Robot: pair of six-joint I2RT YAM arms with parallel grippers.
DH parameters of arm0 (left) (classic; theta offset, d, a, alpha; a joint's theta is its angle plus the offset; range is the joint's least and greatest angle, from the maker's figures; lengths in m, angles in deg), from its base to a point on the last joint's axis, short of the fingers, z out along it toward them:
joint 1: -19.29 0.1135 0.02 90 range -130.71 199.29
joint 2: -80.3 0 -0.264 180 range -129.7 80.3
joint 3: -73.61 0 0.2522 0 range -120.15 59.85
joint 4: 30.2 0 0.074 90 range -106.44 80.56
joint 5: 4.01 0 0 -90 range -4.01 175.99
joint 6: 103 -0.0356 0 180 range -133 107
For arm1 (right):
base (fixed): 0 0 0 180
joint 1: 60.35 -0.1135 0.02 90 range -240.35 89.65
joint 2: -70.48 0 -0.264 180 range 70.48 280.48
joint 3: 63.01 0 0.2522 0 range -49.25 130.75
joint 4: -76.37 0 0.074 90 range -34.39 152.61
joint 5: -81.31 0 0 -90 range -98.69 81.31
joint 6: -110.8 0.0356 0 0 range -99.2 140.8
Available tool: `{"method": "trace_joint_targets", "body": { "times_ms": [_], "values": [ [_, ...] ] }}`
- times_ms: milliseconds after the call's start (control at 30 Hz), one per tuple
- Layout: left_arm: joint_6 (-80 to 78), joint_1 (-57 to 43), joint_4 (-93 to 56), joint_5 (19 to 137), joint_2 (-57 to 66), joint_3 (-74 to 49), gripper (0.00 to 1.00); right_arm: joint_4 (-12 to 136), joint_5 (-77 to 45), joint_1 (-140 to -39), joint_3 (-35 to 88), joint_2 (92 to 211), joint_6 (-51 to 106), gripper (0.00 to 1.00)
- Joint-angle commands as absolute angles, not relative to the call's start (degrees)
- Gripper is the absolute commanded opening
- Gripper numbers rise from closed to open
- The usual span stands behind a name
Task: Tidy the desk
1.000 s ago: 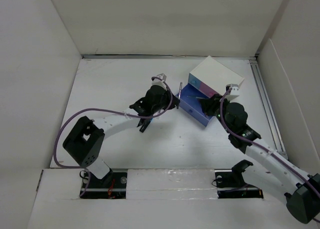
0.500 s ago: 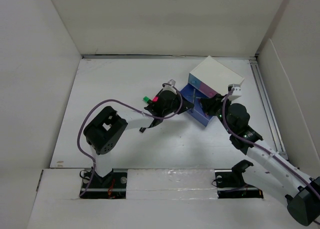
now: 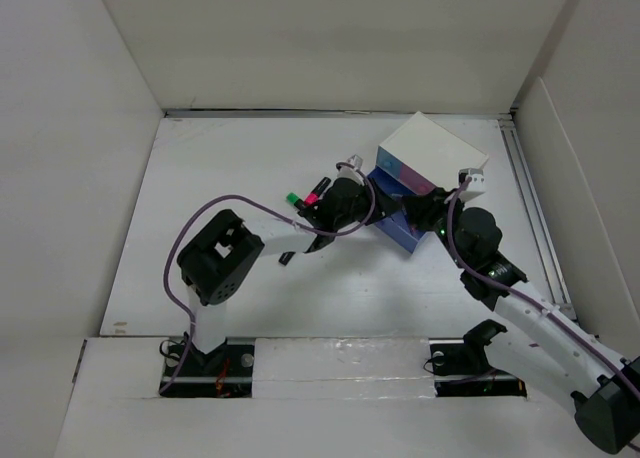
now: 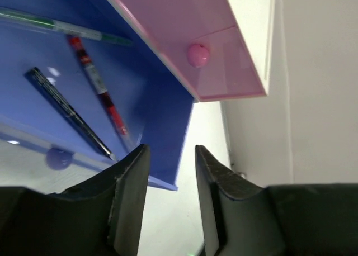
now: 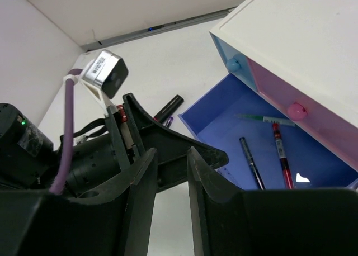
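Observation:
The desk [image 3: 230, 158] is the wide white tabletop. A white box [image 3: 432, 146] with a light-blue, a pink and a blue drawer stands at the back right. Its blue drawer [image 3: 392, 221] is pulled open. In the left wrist view the blue drawer [image 4: 145, 94] holds a green pen [image 4: 56, 25], a red pen [image 4: 96, 84] and a black pen [image 4: 67, 108], under the shut pink drawer [image 4: 184, 27]. My left gripper [image 4: 170, 155] is open and empty at the drawer's edge. My right gripper [image 5: 170, 161] is open and empty, just right of the left one.
A green marker [image 3: 293, 198] and a pink marker [image 3: 312, 193] lie on the desk left of my left gripper [image 3: 375, 203]. A small dark item [image 3: 285, 259] lies nearer the front. A black marker [image 5: 168, 108] shows in the right wrist view. White walls enclose the desk.
My left arm has swung right to the open blue drawer, uncovering the green and pink markers. My right arm has barely moved.

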State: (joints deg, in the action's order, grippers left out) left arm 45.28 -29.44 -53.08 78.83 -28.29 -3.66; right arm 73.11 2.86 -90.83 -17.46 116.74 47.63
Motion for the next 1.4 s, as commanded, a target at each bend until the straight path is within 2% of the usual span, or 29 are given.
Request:
{"method": "trace_joint_targets", "body": {
  "times_ms": [0, 67, 133, 167, 300, 400, 500, 600, 833, 1367],
  "values": [
    [38.43, -29.40, -49.61, 83.93, -19.83, -2.48, 0.31, 74.74, 3.70, -91.38, -16.03, 116.10, 47.52, 0.33],
    [35.18, -29.40, -46.07, 87.89, -17.18, -1.24, 0.25, 74.82, 3.53, -91.38, -16.03, 116.18, 47.69, 0.22],
    [31.13, -28.01, -40.98, 92.56, -13.05, 1.39, 0.18, 74.82, 3.09, -91.38, -15.94, 116.62, 47.52, 0.04],
    [29.81, -27.30, -39.31, 93.71, -11.82, 2.27, 0.16, 74.74, 3.09, -91.38, -15.86, 116.80, 47.60, 0.00],
    [24.81, -24.48, -29.92, 100.29, -6.02, 7.89, 0.17, 74.91, 2.47, -91.38, -15.77, 117.33, 47.69, 0.00],
    [22.60, -23.96, -24.03, 104.78, -5.48, 8.96, 0.25, 75.17, 2.73, -91.91, -15.85, 117.68, 47.69, 0.10],
    [20.75, -23.96, -21.54, 106.03, -6.61, 9.66, 0.36, 75.44, 2.56, -91.91, -15.94, 118.20, 47.78, 0.33],
    [19.52, -23.96, -21.45, 106.99, -8.72, 10.10, 0.41, 76.14, 2.03, -91.91, -15.94, 118.90, 47.78, 0.39],
    [16.00, -20.36, -24.52, 101.02, -14.17, 8.26, 0.41, 76.93, 1.33, -91.91, -15.94, 120.22, 47.78, 0.40],
    [12.31, -20.35, -25.40, 99.70, -19.54, 5.09, 0.36, 78.60, 0.18, -91.91, -15.50, 123.92, 47.78, 0.40]
  ]
}}
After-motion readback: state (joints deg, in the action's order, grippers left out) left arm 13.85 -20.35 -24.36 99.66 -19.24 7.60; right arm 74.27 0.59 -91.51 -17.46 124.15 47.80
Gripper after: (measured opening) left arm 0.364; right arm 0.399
